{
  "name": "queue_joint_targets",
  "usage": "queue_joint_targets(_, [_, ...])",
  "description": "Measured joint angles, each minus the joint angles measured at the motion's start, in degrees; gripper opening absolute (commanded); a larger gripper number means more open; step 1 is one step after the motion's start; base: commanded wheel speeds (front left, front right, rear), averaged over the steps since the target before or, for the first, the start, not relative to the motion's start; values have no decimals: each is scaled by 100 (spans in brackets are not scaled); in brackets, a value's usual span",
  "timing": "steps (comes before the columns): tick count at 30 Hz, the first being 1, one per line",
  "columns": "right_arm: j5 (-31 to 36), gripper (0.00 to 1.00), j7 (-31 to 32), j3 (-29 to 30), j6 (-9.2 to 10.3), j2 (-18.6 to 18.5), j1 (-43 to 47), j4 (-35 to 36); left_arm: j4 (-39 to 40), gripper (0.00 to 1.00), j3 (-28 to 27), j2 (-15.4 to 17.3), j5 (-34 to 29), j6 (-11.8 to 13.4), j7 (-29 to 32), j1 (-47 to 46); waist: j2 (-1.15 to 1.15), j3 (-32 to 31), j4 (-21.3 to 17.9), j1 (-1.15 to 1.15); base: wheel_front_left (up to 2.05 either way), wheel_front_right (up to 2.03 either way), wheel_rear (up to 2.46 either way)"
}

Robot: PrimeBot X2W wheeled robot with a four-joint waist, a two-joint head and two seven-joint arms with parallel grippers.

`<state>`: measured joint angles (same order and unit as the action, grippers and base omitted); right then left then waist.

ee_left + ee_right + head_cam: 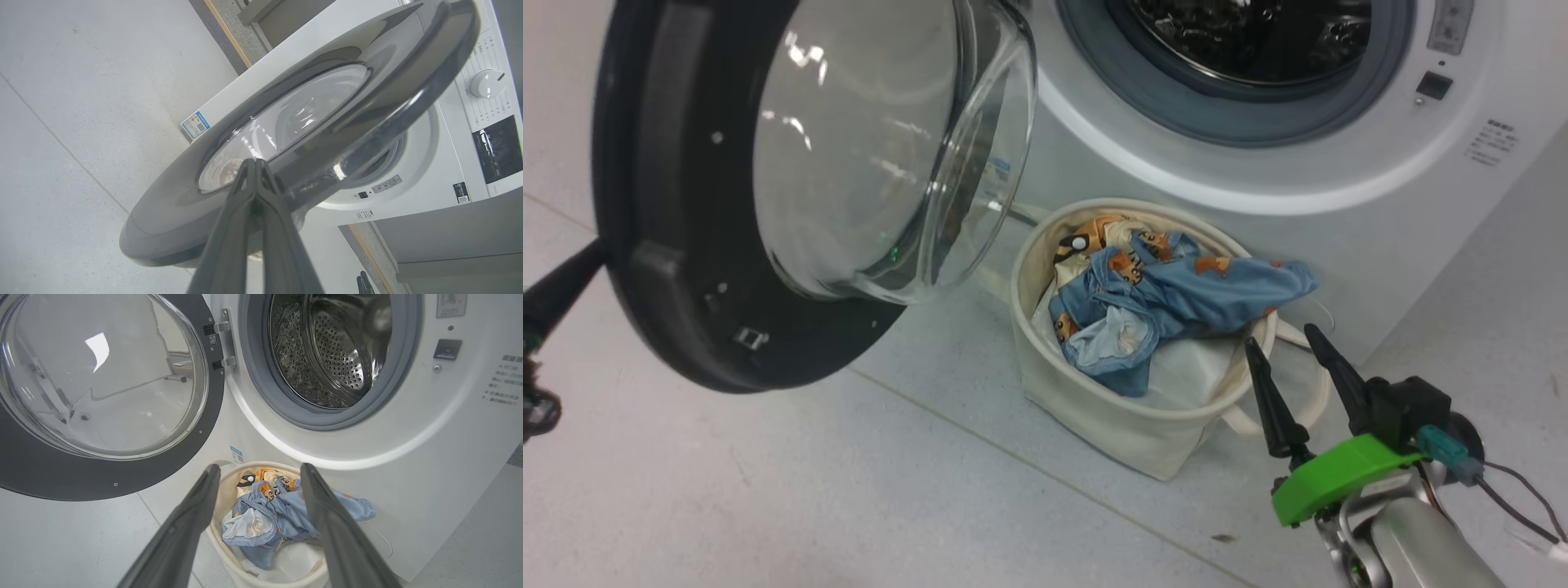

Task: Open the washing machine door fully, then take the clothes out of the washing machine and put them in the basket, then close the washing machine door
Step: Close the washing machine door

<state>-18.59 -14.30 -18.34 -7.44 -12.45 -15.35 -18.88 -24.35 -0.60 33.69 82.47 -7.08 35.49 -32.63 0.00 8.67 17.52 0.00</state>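
Observation:
The washing machine door point(686, 245) stands swung open to the left, its black rim and bulging glass facing me. My left gripper point(592, 253) reaches in from the left edge. In the left wrist view it point(255, 162) is shut with nothing in it, tips against the door's point(367, 102) outer face. The washing machine point(1339, 163) shows its grey ring and a steel drum point(331, 355) with no fabric visible inside. The blue and cream clothes point(1168, 290) lie in the cream basket point(1111, 408), one sleeve draped over its rim. Just right of the basket, my right gripper point(1281, 336) is open and holds nothing; it point(259, 467) looks down on the clothes point(278, 506).
A flat white sheet point(1188, 380) lies in the basket under the clothes. The basket point(220, 522) sits on the pale tiled floor point(849, 490) right against the machine's front, below the door opening. The control panel and dial point(486, 83) are at the machine's top.

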Motion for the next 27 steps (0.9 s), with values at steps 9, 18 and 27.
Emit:
queue_joint_targets(9, [0, 100, 0, -9, 0, 160, 68, -29, 686, 0, 245, -237, 43, 0, 29, 488, 0, -336, -81, 0, 0, 0, 0])
queue_joint_targets(18, [-11, 100, 0, 4, 0, 290, 354, -107, 1775, 0, 847, -687, -136, 0, -98, 1049, 0, -660, -279, 0, 0, 0, 0])
queue_joint_targets(27, [-18, 100, 1, 18, 0, 325, 398, -99, 2224, 0, 1321, -1189, -637, 0, -798, 1181, 0, -788, -615, 0, 0, 0, 0])
